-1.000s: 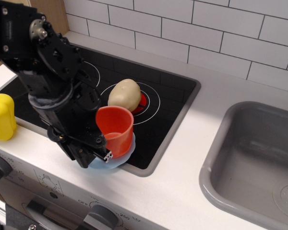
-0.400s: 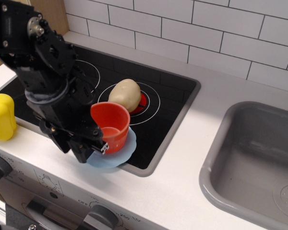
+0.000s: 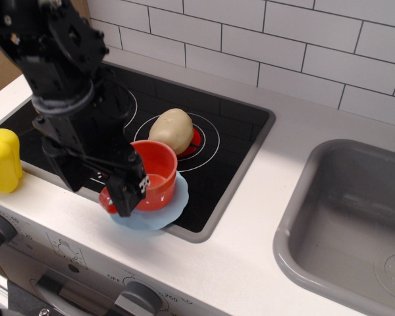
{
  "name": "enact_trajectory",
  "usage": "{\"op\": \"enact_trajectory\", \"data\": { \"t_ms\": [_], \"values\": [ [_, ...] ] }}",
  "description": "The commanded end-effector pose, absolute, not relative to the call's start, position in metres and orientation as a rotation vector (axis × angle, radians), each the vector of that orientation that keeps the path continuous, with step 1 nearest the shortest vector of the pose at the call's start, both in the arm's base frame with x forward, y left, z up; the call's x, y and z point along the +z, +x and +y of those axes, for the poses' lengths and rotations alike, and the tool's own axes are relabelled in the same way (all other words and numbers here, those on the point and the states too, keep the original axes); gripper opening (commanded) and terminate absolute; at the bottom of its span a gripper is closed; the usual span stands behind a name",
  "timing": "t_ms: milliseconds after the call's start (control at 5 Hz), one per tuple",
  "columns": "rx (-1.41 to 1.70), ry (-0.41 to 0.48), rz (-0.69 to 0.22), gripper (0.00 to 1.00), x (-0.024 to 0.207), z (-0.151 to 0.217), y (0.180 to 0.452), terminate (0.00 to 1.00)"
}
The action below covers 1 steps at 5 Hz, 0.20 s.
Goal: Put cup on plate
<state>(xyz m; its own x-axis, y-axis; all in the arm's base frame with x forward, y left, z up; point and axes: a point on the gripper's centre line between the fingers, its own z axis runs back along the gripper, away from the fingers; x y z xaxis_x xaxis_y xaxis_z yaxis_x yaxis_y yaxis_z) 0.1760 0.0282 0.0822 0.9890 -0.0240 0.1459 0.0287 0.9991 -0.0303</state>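
1. The cup (image 3: 155,172) sits upright on the plate (image 3: 171,209), mouth up, at the front edge of the black cooktop (image 3: 230,141), near the front edge of the surface (image 3: 250,243).
2. The plate's light blue scalloped rim shows on the right and front of the cup; its left part is hidden behind the gripper.
3. The gripper (image 3: 122,187) is at the cup's left side, its black fingers (image 3: 133,191) right against the cup's wall and overlapping it in this view.
4. A bit of red-orange shows left of the near finger, so the cup's left side or handle seems to lie between the fingers; whether they are pressing on it or parted cannot be told from this angle.
5. The arm (image 3: 59,72) rises from the gripper toward the back left corner of the surface, covering much of the cooktop's left half.
6. A beige potato (image 3: 171,128) lies on the burner ring just behind the cup, apart from the gripper.
7. A yellow object (image 3: 1,161) stands at the left edge, and a grey sink (image 3: 355,217) fills the right side.
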Motion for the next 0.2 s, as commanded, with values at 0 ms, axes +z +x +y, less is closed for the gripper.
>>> {"op": "enact_trajectory", "data": {
  "t_ms": [0],
  "values": [
    [0.025, -0.066, -0.214, 1.00, 0.1247, 0.0260, 0.1893, 1.00]
  ]
}}
